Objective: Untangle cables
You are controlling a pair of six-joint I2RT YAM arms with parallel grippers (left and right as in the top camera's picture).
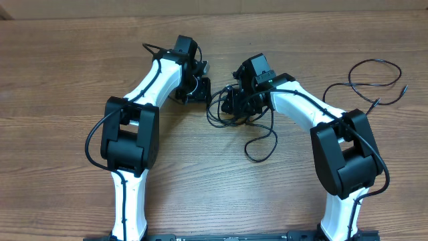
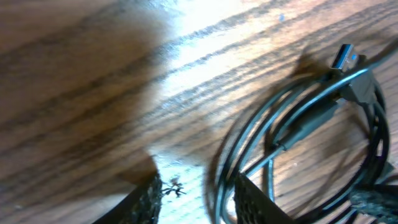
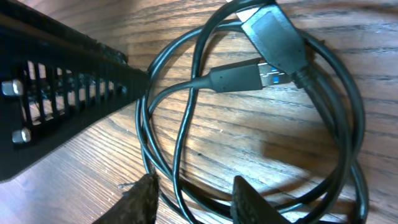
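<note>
Both arms reach in toward the table's middle, the left arm (image 1: 155, 82) angled right and the right arm (image 1: 304, 106) angled left, wrists tipped down. The left gripper (image 2: 196, 202) has its jaws apart, some strands lying loose in the gap. The right gripper (image 3: 194, 204) is likewise parted, straddling several strands. The cables (image 3: 186, 118) lie looped on the wood-grain table (image 1: 60, 73) beneath the right gripper, and I see a stray cord (image 1: 378, 77) well apart at the far right.

I read brown wood-grain table (image 1: 67, 53) as smooth, low sheen | thin black rubber-coated cables (image 3: 143, 134) smooth, slightly glossy | plug's silvery metal tip (image 3: 273, 79) centre-right, shiny | white plastic arm shells (image 1: 157, 80) glossy | dark finger pads (image 3: 138, 200) lower left, rough, matt
</note>
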